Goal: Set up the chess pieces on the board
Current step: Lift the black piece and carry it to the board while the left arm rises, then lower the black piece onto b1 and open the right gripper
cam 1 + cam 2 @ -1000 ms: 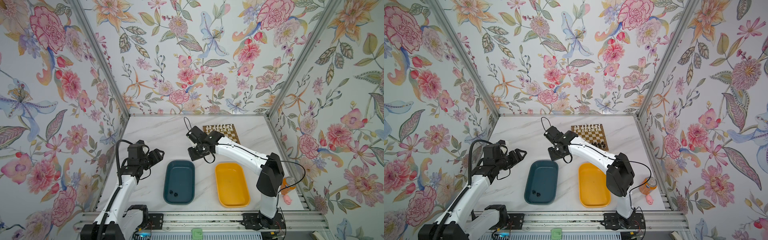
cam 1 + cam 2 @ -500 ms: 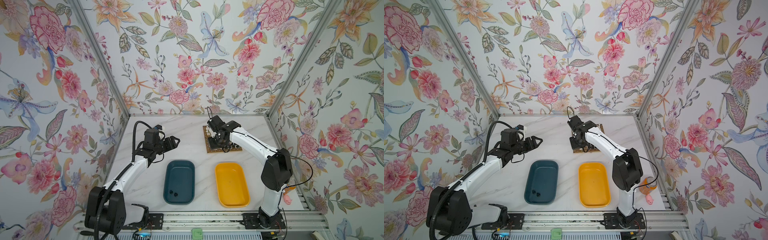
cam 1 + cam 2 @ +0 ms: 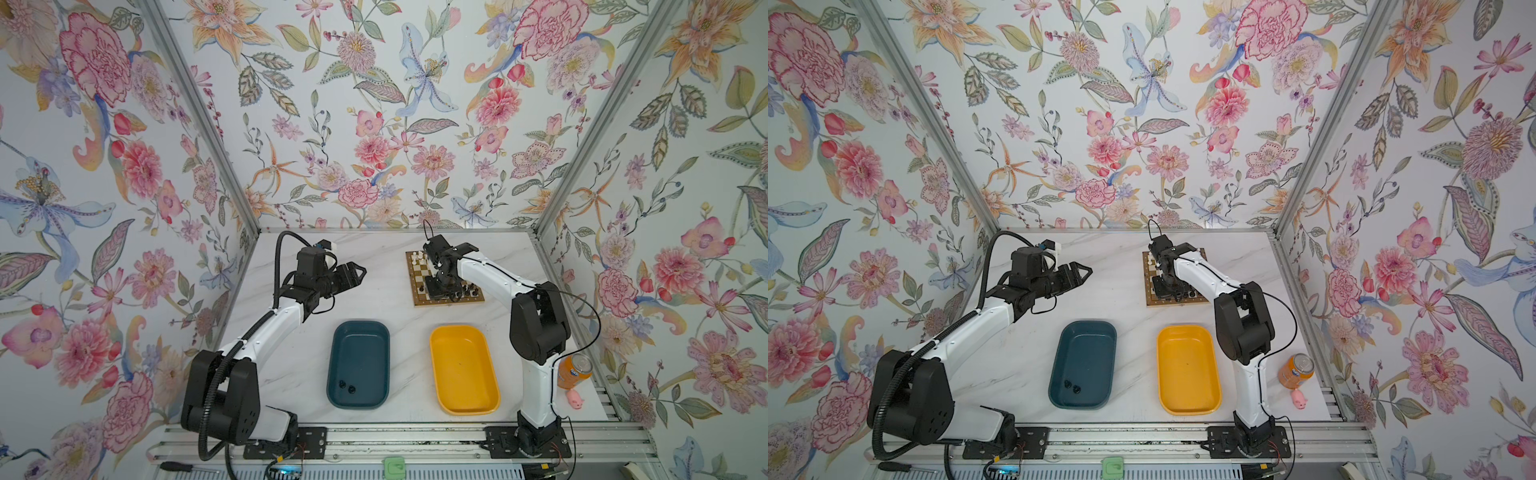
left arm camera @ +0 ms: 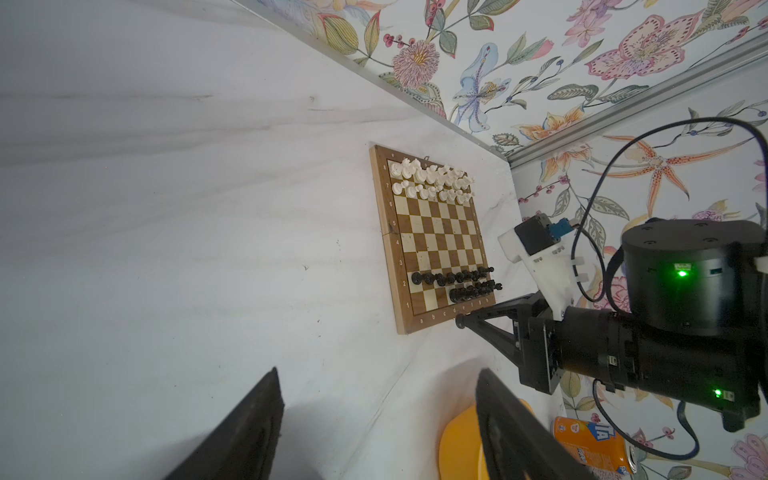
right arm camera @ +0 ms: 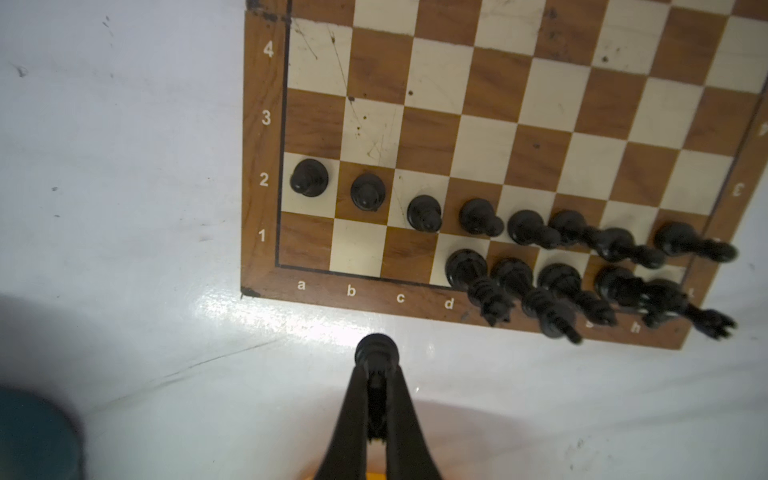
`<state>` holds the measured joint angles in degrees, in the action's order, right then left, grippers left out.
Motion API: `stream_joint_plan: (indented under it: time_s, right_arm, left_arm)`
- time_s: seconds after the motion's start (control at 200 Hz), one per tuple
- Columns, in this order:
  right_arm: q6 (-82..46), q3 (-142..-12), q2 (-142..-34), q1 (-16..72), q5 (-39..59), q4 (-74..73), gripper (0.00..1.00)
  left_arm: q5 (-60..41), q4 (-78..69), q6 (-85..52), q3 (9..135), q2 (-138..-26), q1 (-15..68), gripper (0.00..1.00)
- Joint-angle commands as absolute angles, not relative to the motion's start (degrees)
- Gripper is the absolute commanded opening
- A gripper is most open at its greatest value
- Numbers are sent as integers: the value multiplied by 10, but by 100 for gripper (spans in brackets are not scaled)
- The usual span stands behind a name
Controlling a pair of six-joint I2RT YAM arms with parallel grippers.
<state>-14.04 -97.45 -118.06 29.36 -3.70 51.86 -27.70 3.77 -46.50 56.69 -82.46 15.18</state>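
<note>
The board (image 3: 419,277) (image 3: 1151,293) lies at the back right of the table. White chess pieces (image 4: 432,180) fill its two far rows. Black chess pieces (image 5: 536,232) stand in its two near rows, and squares a1, b1 and c1 are bare. My right gripper (image 5: 376,365) (image 3: 445,295) is shut on one black piece (image 5: 376,351), held just off the board's near edge (image 5: 374,307) by the b and c letters. My left gripper (image 4: 376,419) (image 3: 355,272) hangs open and empty over bare table left of the board. Two black pieces (image 3: 347,386) lie in the teal tray (image 3: 359,345).
A yellow tray (image 3: 461,365) sits right of the teal one, in front of the board. An orange can (image 3: 575,370) and a small pink pig toy (image 3: 575,400) stand at the front right by the right arm's base. Floral walls close in three sides.
The right gripper has carried the black piece from above the teal tray back to the board's near edge. The left arm has swung from the front left toward the back and middle, still open.
</note>
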Motion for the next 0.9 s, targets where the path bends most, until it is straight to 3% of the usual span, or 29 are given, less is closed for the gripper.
stream_joint_plan:
  time_s: [0.0,0.891]
  right_arm:
    - [-130,-1000,-1198,288,-34,515,3]
    - [-120,-1074,-1273,283,-13,527,4]
  left_arm:
    - [-276,35,-465,589,-835,156,75]
    - [-286,49,-450,637,-887,149,74]
